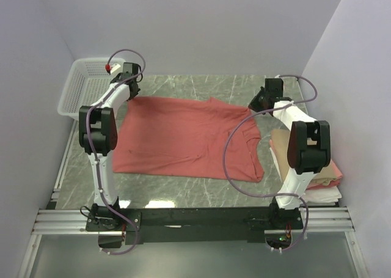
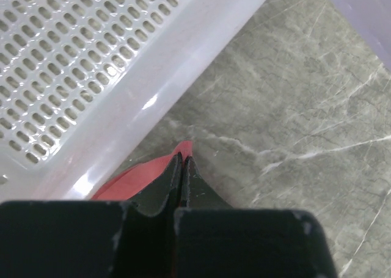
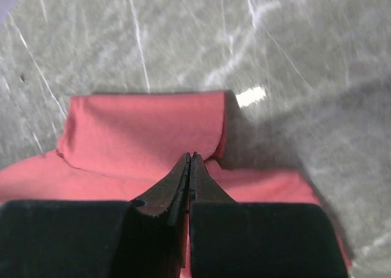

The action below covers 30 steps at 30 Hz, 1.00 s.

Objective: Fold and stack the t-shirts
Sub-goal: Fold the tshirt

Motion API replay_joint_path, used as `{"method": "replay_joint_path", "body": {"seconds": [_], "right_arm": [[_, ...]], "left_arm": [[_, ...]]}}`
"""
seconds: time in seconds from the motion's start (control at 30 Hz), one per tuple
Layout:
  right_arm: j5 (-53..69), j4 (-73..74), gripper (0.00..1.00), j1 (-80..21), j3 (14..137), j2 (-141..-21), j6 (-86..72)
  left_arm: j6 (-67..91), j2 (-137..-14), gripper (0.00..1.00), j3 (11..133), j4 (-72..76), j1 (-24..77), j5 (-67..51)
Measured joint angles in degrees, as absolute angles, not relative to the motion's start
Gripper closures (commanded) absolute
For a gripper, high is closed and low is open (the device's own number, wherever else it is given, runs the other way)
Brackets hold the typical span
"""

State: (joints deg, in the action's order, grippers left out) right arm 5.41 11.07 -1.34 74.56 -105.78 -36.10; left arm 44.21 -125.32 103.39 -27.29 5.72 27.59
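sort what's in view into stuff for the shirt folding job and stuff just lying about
For the job: salmon-red t-shirt spread flat; folded stack of tan, pink and white shirts at the right.
Lying about: white mesh basket, far left.

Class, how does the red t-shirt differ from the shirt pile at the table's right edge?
The red t-shirt lies spread open; the pile is folded. The red t-shirt is one garment; the pile stacks tan, pink and white ones. The red t-shirt covers more table than the pile. Both rest on the table.
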Motion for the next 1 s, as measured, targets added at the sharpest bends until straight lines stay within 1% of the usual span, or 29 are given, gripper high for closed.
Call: {"method": "replay_joint_path", "body": {"seconds": [0.2,0.43,0.63,1.0], "right_arm": [[5.13,9.85,1.0,-1.34,67.92,-100.33,-36.45],[3.9,7.75,1.0,-1.54,59.72,-90.26,-37.95],[3.46,6.5,1.0,-2.48,53.12,-84.93,-38.79],[2.52,6.42,1.0,-3.66,46.24,-76.07,-39.81]], "left_arm": [[44.88,-121.75,1.0,98.15,-27.07,5.04,27.2],[46.3,-116.77,1.0,92.23,-26.76,4.47,26.81],[47.33,-112.9,1.0,87.61,-26.44,4.19,26.74],[49.12,-106.37,1.0,79.75,-25.93,3.7,26.76]]}}
